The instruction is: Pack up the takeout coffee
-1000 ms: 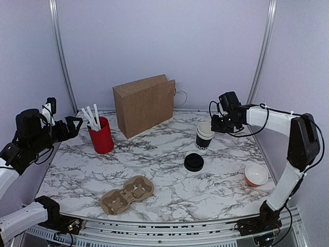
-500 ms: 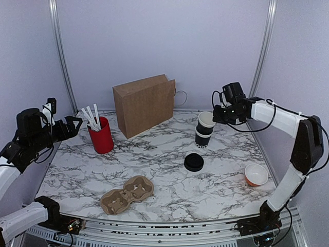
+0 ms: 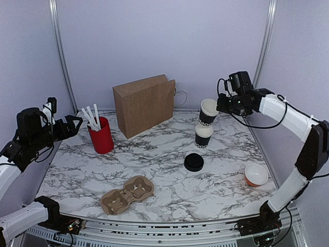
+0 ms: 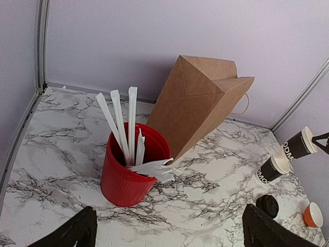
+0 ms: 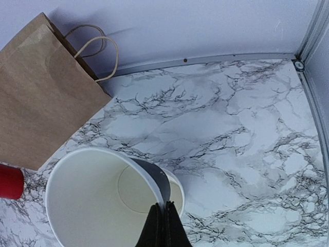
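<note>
My right claw (image 5: 164, 226) is pinched shut on the rim of the black cup (image 5: 97, 200); its wrist camera shows the white inside. The overhead, not that camera, shows the cup raised and tilted above its twin cup (image 3: 204, 137), the black lid (image 3: 194, 162) lying nearby on the marble table (image 3: 154, 154). My left claw (image 4: 172, 229) gapes wide before the red cup (image 4: 131, 164).

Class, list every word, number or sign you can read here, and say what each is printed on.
"ODM": white print on the lifted black cup, left wrist view; the word is cut off.
"DMO": white print on the standing black cup, same view; also partial.
Both prints are only partly readable from the top camera.
Brown bag and red cup: no text shows.
</note>
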`<move>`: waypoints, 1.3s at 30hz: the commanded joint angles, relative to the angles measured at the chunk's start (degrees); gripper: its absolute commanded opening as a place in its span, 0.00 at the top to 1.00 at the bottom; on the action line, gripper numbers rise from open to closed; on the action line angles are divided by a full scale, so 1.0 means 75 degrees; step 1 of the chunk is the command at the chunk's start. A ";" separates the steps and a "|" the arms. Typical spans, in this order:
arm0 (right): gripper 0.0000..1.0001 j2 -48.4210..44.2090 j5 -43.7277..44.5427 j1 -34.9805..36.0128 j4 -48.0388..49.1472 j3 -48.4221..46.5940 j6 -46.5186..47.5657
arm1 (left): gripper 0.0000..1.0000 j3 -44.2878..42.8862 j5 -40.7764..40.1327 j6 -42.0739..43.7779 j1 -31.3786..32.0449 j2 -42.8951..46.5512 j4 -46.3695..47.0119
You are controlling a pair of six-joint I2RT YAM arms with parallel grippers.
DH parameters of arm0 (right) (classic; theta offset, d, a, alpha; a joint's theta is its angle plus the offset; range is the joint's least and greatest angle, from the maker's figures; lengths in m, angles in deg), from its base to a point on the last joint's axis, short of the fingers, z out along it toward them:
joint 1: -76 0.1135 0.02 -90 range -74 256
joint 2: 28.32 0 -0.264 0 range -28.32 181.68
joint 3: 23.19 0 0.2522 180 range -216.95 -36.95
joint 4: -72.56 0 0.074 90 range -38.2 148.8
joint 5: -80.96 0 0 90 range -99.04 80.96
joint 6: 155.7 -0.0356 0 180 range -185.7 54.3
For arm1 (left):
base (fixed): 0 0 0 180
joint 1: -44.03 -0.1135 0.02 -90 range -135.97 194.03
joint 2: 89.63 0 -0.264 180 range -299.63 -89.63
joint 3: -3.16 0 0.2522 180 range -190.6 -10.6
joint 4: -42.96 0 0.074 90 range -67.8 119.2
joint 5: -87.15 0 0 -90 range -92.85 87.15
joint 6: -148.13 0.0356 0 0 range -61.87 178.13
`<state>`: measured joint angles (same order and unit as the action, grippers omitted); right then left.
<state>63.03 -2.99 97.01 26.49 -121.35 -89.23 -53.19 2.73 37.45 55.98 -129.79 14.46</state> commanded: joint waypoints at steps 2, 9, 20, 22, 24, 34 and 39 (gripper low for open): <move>1.00 -0.0508 -0.0087 0.0437 -0.0247 -0.0606 0.0160 | 0.01 0.0042 0.0141 -0.0088 -0.0063 -0.0040 0.0289; 1.00 -0.0487 -0.0260 0.1585 -0.0344 -0.0534 0.0063 | 0.01 0.0042 0.0181 -0.0099 -0.0081 -0.0094 0.0281; 1.00 0.0212 -0.0613 0.3226 0.0003 0.0465 -0.0395 | 0.01 0.0245 0.0239 -0.0121 -0.0093 -0.0109 0.0290; 1.00 0.0348 -0.0675 0.3366 0.0014 0.0697 -0.0472 | 0.01 0.0247 0.0232 -0.0124 -0.0101 -0.0106 0.0290; 1.00 0.0452 -0.0742 0.3469 0.0097 0.0894 -0.0540 | 0.01 0.0256 0.0231 -0.0124 -0.0096 -0.0098 0.0282; 1.00 0.0680 -0.0896 0.3558 0.0298 0.1213 -0.0689 | 0.01 0.0260 0.0239 -0.0122 -0.0112 -0.0076 0.0289; 0.98 0.0767 -0.0801 0.3561 0.0307 0.1133 -0.0701 | 0.01 0.0255 0.0250 -0.0124 -0.0114 -0.0074 0.0284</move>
<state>67.90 -9.18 123.37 27.08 -111.69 -93.75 -51.57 4.17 36.46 55.58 -130.58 15.25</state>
